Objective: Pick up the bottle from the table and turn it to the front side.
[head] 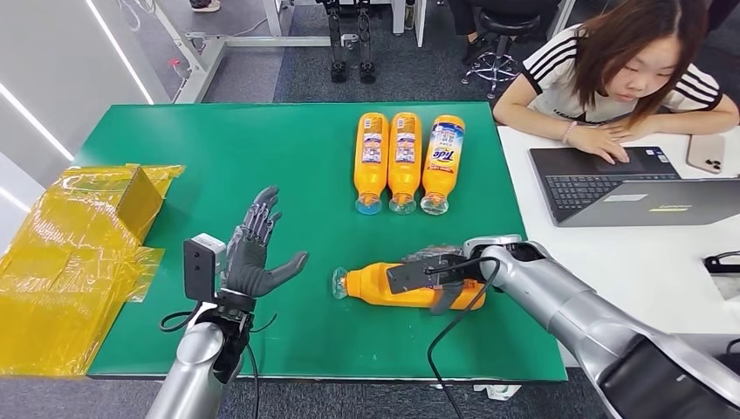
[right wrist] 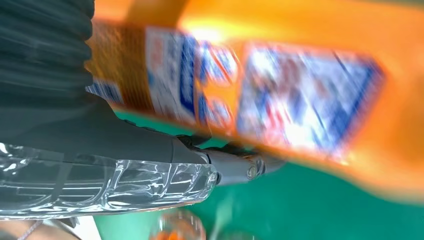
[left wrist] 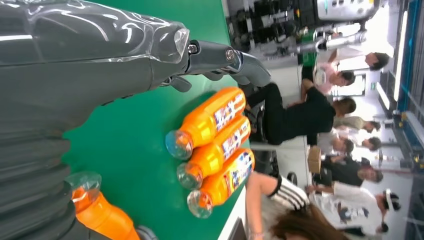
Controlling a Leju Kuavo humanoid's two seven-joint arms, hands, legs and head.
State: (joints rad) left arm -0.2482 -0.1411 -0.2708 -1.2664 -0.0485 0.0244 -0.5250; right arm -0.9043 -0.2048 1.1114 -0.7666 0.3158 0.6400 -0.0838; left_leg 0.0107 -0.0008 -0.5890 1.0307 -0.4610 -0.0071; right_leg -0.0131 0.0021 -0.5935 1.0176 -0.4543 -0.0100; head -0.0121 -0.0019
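Head view, going left to right with the green table (head: 262, 148) as my landmark. Crumpled yellow wrapping (head: 70, 253) is lying over the table's left edge. My left hand (head: 257, 253) is hovering over the table's near-left part, fingers spread, holding nothing. Three orange bottles (head: 405, 161) are lying side by side at the table's far middle, caps toward me. The task bottle (head: 406, 286) is lying on its side at the table's near middle, cap pointing left. My right hand (head: 436, 272) is sitting over its body; right wrist view is showing the label (right wrist: 280, 95) right against the thumb, so I'm reading it as gripping. Bottle's looking like rigid, smooth plastic and full, so fairly heavy and slippery. I'm favouring a mid-body hold, clear of the neck. A person (head: 628, 70) is working a laptop (head: 611, 183) past the table's right edge.
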